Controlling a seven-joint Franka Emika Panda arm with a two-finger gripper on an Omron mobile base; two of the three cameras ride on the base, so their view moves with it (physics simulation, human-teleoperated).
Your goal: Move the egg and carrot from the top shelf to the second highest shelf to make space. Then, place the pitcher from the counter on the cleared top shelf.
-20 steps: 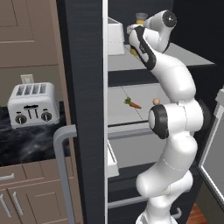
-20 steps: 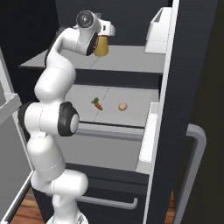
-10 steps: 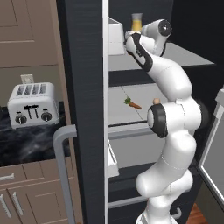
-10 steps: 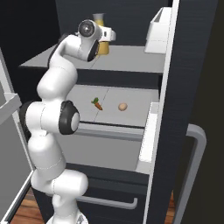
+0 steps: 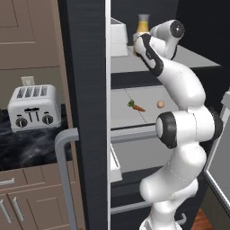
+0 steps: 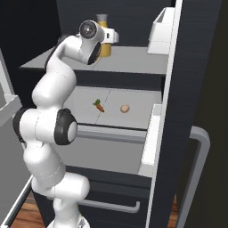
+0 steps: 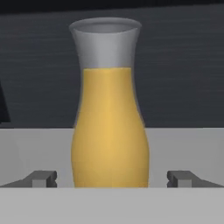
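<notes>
Pitcher (image 7: 109, 118) stands upright on the top shelf (image 6: 133, 62), w/ the hand (image 7: 111, 178) released, fingertips (image 7: 41, 178) spread either side of its base, seemingly not touching. Carrot (image 6: 99, 106) & egg (image 6: 125, 108) lie apart on the second highest shelf (image 6: 142, 100)

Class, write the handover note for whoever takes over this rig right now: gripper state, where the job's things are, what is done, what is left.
Gripper: open, fingers either side of the pitcher, not clamping it.
Pitcher: upright on the top shelf.
Carrot and egg: apart on the second highest shelf.
Done: all three items sit where asked.
Left: probably just backing the arm out without tipping the pitcher.
</notes>
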